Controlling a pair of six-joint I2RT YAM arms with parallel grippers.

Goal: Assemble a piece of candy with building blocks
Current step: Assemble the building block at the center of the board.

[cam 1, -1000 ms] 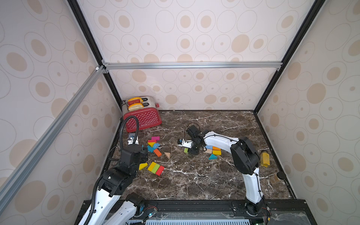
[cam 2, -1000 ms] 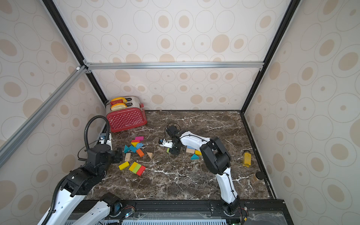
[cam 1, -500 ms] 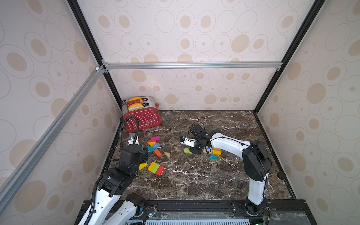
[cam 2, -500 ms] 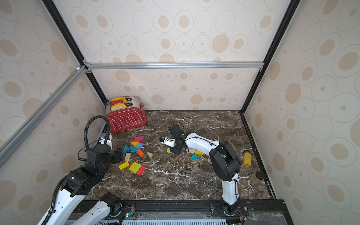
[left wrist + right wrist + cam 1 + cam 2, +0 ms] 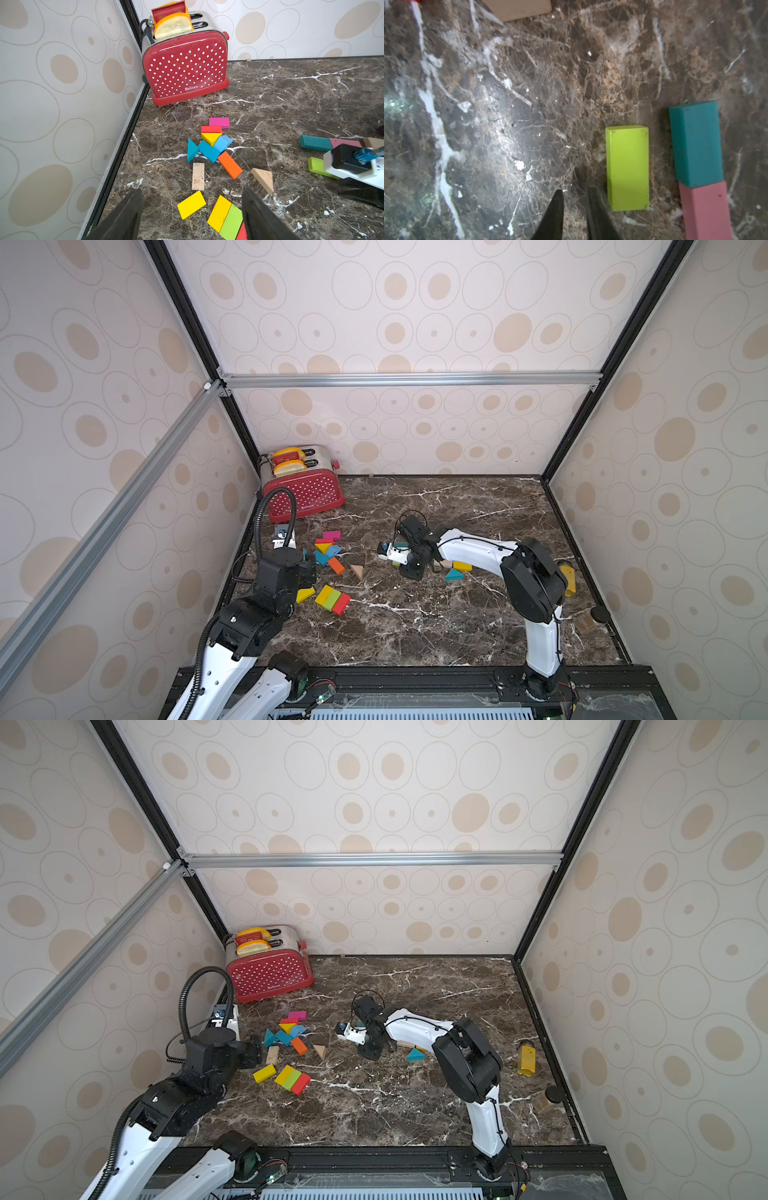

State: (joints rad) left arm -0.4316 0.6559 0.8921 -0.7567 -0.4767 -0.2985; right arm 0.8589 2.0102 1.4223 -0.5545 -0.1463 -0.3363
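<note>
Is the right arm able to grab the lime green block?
Probably yes. The right gripper sits right beside the lime green block, nothing between them, and a bare gap of table parts it from the teal block. Its jaws are nearly shut and empty, so they must open first.

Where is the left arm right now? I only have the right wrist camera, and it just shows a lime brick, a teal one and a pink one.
Observer: The left gripper hangs open and empty, with a yellow brick lying just ahead of it.
Operator: Anything lined up over there?
Observer: Yes, a three-brick row of yellow, green and red, set side by side, lies next to that yellow brick.
Operator: What's near my arm that I can't see?
Observer: A teal wedge lies flat close beside the right arm, on the near side.
</note>
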